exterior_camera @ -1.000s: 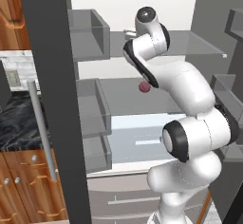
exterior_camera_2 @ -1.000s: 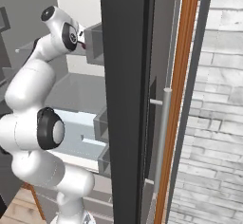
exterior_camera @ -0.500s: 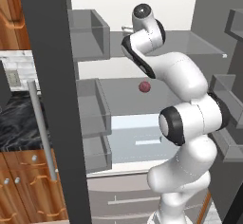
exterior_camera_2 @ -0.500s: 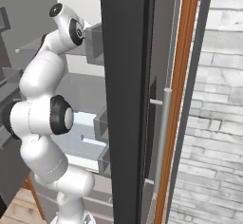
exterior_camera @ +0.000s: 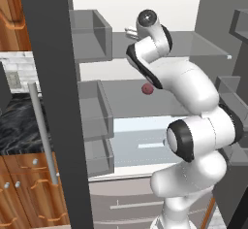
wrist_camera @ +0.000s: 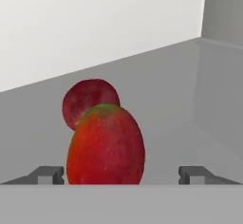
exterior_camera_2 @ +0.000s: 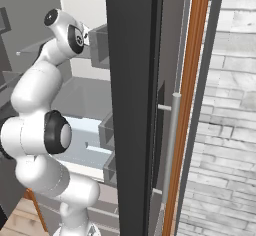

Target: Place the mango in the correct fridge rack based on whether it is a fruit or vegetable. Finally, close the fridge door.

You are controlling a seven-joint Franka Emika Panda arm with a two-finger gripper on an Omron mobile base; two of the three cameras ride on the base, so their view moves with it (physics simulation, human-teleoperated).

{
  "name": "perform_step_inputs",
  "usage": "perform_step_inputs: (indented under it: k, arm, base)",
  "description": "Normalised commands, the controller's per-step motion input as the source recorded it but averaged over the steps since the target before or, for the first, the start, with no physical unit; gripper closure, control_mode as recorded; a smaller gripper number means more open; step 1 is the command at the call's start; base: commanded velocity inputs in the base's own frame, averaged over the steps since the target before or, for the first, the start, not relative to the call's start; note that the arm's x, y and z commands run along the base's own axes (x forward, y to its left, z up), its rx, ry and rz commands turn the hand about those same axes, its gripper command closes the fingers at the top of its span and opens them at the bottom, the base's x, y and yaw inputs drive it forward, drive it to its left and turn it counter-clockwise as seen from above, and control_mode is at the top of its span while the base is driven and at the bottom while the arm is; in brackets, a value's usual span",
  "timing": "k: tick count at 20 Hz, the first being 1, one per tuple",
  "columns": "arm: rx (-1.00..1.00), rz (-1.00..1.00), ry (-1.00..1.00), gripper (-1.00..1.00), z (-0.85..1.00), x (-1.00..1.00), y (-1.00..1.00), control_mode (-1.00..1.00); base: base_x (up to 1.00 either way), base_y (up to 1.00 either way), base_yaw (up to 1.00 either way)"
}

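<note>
The mango [wrist_camera: 105, 144], red-orange with a green top, rests on the grey shelf floor of the fridge [wrist_camera: 180, 99]. It lies between the fingertips of my gripper [wrist_camera: 123, 173], which is open; the right fingertip [wrist_camera: 197, 173] stands well clear of it. A rounder dark red fruit [wrist_camera: 88, 99] sits just behind the mango. In the left base view the arm reaches into the open fridge with its wrist [exterior_camera: 147, 19] high, and a small red fruit [exterior_camera: 147, 88] shows on the middle shelf under the forearm; I cannot tell which of the two it is.
The fridge's left door [exterior_camera: 53, 102] stands open with clear bins [exterior_camera: 92, 34] on its inside. The right door [exterior_camera_2: 132, 105] is open too, its silver handle [exterior_camera_2: 172, 145] near a wooden panel [exterior_camera_2: 192, 105] and brick wall. A side wall [wrist_camera: 220, 76] bounds the shelf on the right.
The arm's elbow has shifted only slightly to the right from half a second ago, and the wrist sits slightly lower. The red fruit on the middle shelf has stayed put.
</note>
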Motion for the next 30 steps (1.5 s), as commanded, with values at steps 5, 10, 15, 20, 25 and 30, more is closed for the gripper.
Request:
perform_step_inputs:
  k: [5, 10, 15, 20, 25, 30]
  arm:
    - [0.04, 0.00, -0.02, -1.00, 0.23, -0.84, 0.00, -1.00]
    - [0.04, 0.00, -0.04, -1.00, 0.00, -1.00, 0.00, -1.00]
    - [0.00, 0.04, -0.01, -1.00, -0.19, -1.00, -0.03, -1.00]
    - [0.00, 0.06, 0.00, -1.00, -0.32, -1.00, -0.10, -1.00]
    - [0.00, 0.07, 0.00, -1.00, -0.33, -1.00, -0.22, -1.00]
    - [0.02, 0.03, 0.02, -1.00, -0.08, -0.79, -0.26, -1.00]
  base:
    - [0.00, 0.00, 0.00]
    - [0.00, 0.00, 0.00]
    - [0.00, 0.00, 0.00]
    - [0.00, 0.00, 0.00]
    - [0.00, 0.00, 0.00]
    - [0.00, 0.00, 0.00]
